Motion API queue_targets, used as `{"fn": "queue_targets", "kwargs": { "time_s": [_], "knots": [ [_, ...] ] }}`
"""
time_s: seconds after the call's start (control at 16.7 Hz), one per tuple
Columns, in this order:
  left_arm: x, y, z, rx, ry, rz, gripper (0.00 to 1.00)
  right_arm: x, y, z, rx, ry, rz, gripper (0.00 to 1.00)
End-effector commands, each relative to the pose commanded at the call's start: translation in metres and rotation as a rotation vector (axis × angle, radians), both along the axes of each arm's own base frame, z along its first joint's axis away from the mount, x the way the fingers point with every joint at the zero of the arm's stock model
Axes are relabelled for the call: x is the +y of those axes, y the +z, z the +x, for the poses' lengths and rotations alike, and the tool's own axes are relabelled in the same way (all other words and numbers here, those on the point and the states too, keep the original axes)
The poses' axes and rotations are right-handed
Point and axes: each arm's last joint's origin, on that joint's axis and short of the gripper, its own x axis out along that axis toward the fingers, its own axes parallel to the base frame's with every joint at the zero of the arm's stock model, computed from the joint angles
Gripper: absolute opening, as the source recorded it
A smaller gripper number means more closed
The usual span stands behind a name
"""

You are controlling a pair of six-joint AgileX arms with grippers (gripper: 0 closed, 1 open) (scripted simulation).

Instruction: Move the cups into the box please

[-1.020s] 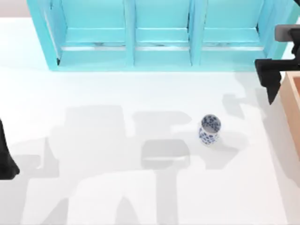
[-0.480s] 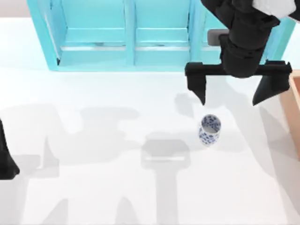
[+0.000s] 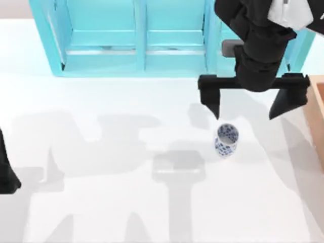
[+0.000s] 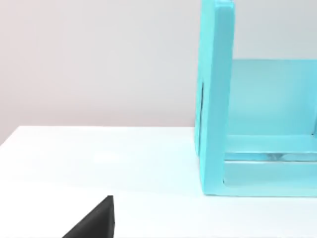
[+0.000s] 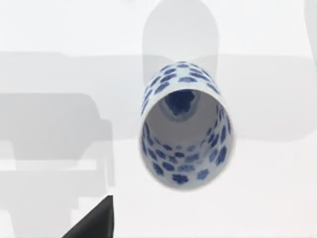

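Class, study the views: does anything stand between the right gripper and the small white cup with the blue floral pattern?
Nothing visible does. The right gripper hangs open above bare white table, just behind the upright white cup with blue floral pattern.

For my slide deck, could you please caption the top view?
Right end effector, fingers open, hovers above the upright blue-patterned white cup between the turquoise shelf and tan box.
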Motion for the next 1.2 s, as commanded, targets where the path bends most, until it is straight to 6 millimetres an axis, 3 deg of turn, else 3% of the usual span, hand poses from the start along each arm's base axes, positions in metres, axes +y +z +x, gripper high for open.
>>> {"fn": "queue_targets", "kwargs": {
  "time_s": [0.36,0.48,0.72,1.2],
  "knots": [
    [0.000,0.000,0.000,0.000,0.000,0.000,1.00,0.001,-0.070,0.000,-0.010,0.000,0.006,1.00],
    [0.000,0.000,0.000,0.000,0.000,0.000,1.00,0.000,-0.079,-0.001,-0.006,0.000,0.003,1.00],
    [0.000,0.000,0.000,0.000,0.000,0.000,1.00,0.000,-0.079,-0.002,-0.006,0.000,0.003,1.00],
    [0.000,0.000,0.000,0.000,0.000,0.000,1.00,0.000,-0.079,-0.002,-0.006,0.000,0.003,0.40]
  ]
}}
